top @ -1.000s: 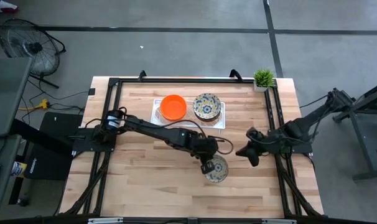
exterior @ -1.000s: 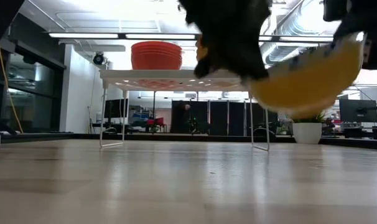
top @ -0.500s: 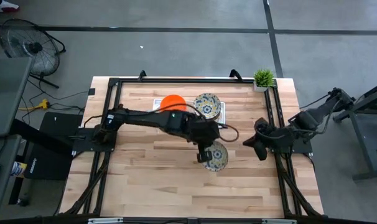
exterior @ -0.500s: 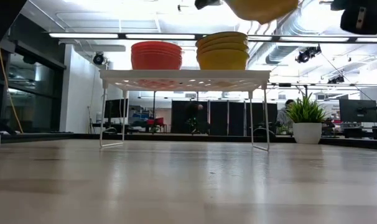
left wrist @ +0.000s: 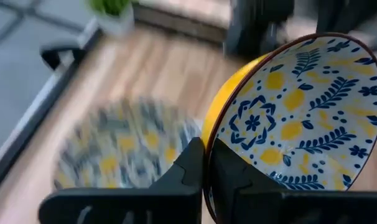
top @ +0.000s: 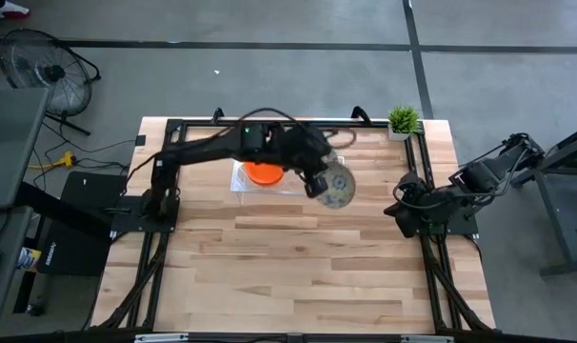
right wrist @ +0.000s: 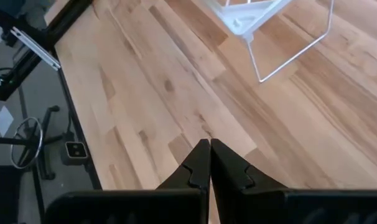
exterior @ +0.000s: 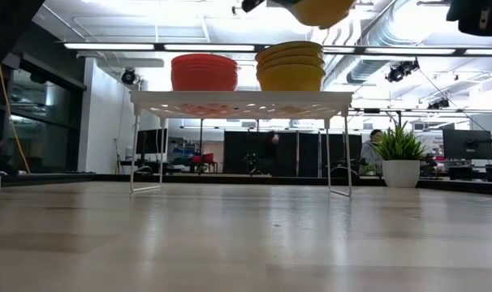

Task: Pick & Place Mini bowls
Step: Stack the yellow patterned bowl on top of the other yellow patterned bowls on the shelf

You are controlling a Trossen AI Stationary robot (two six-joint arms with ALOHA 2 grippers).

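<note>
1. A floral mini bowl (top: 336,188) is clamped by its rim in the left end effector (top: 319,181), and is held in the air above the right end of the white rack (exterior: 239,100).
2. In the left wrist view the held bowl (left wrist: 300,118) is seen tilted, its blue-and-yellow inside facing the camera, with the two fingers (left wrist: 198,163) pinched on its edge.
3. A stack of floral bowls (exterior: 291,66) is seen on the right half of the rack, blurred below the held bowl in the left wrist view.
4. A stack of orange-red bowls (top: 263,172) is seen on the left half of the rack.
5. The right end effector (top: 403,205) is kept at the right edge of the wooden surface (top: 269,257), well apart from the rack, its fingers (right wrist: 204,163) pressed together on nothing.
6. A potted plant (top: 402,121) is placed at the far right corner.
</note>
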